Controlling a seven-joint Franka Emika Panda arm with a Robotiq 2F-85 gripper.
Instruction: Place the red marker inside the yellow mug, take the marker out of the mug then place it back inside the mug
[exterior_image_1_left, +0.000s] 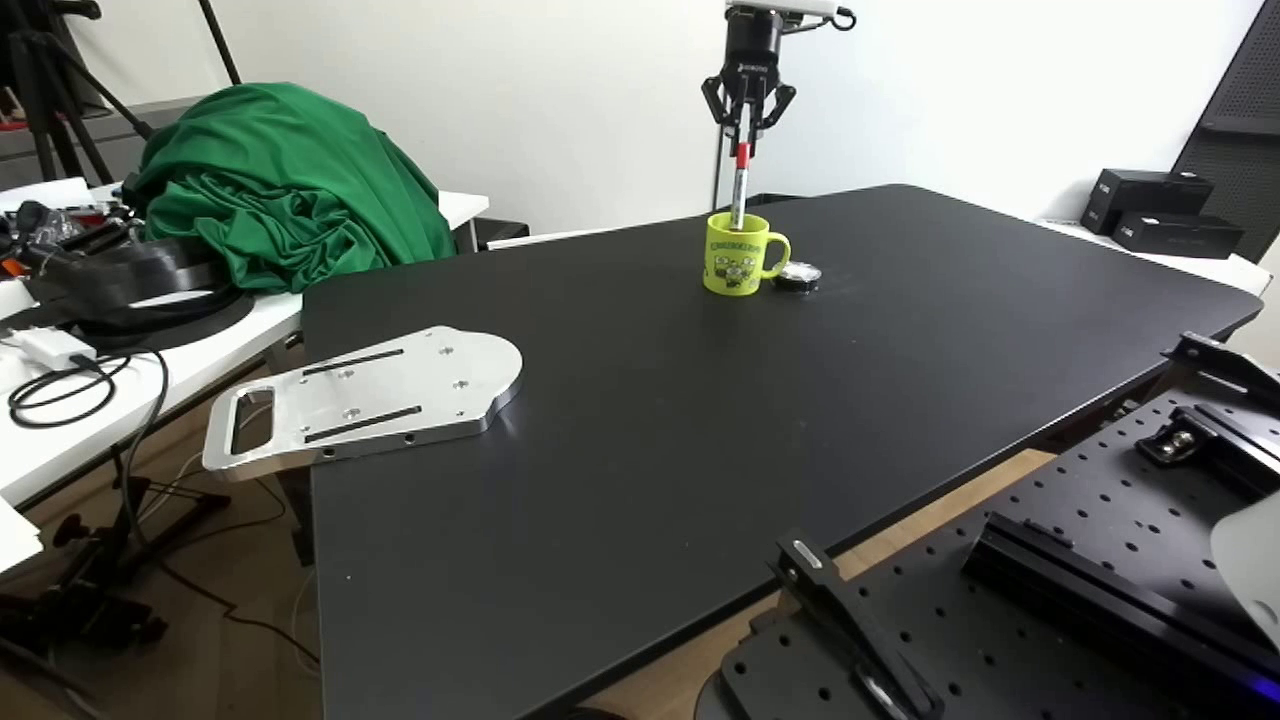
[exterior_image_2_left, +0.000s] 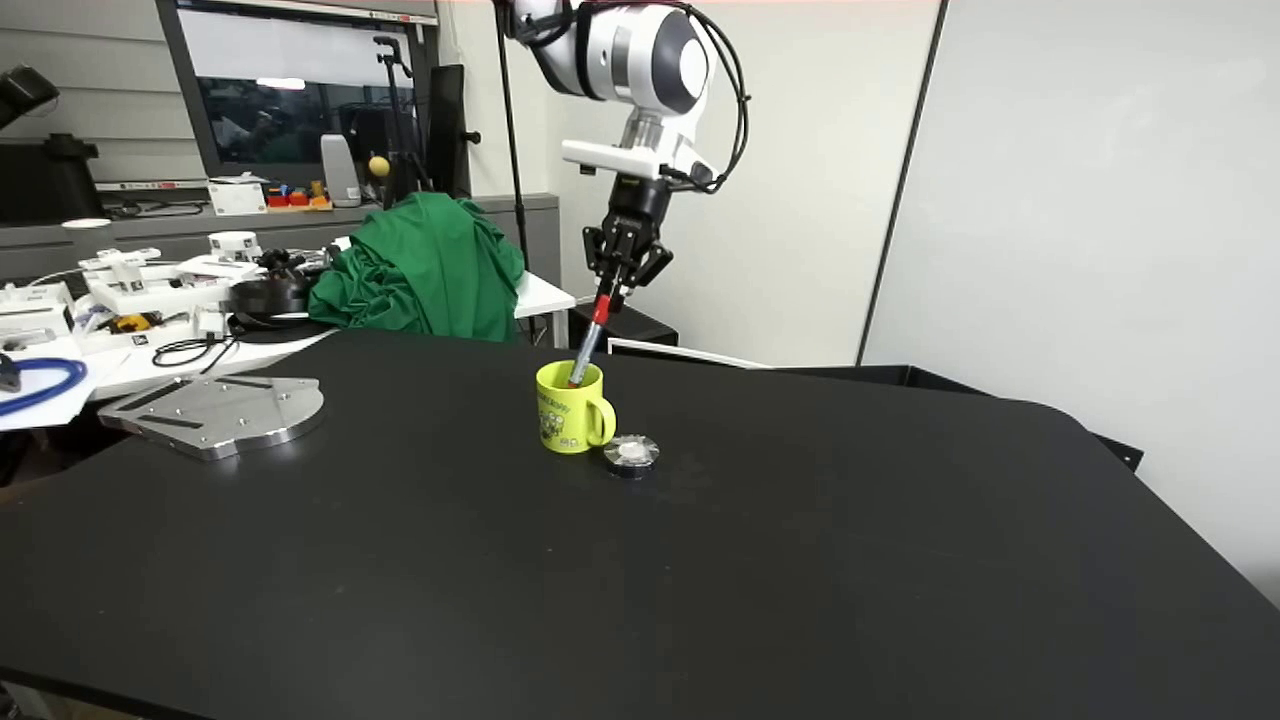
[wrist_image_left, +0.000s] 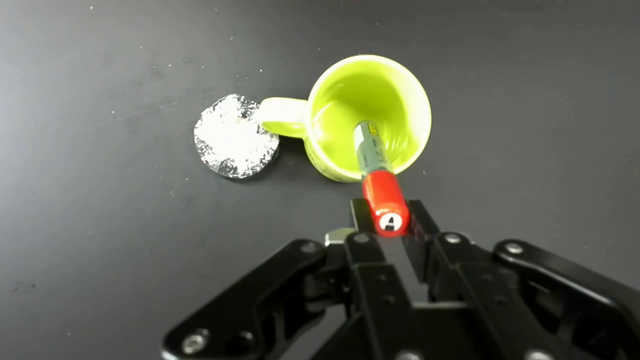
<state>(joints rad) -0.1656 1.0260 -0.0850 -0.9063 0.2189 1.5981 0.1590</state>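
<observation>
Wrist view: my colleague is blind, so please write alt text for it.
A black robot hand grips a red marker by its red end, the grey end pointing into the open mouth of a yellow mug. To the mug's left in the picture, a round foil-topped object lies on a dark tabletop.

place: robotics lab | robot arm (exterior_image_2_left: 640, 65) | perforated black board (exterior_image_1_left: 1100, 520) | metal plate (exterior_image_1_left: 425, 375) | tripod (exterior_image_1_left: 32, 42)

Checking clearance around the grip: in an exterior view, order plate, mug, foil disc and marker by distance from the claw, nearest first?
1. Marker: held in the claw.
2. Mug: below, around the marker's lower end.
3. Foil disc: on the table, right of the mug in this view.
4. Plate: well off to the left, at the table's edge.
</observation>
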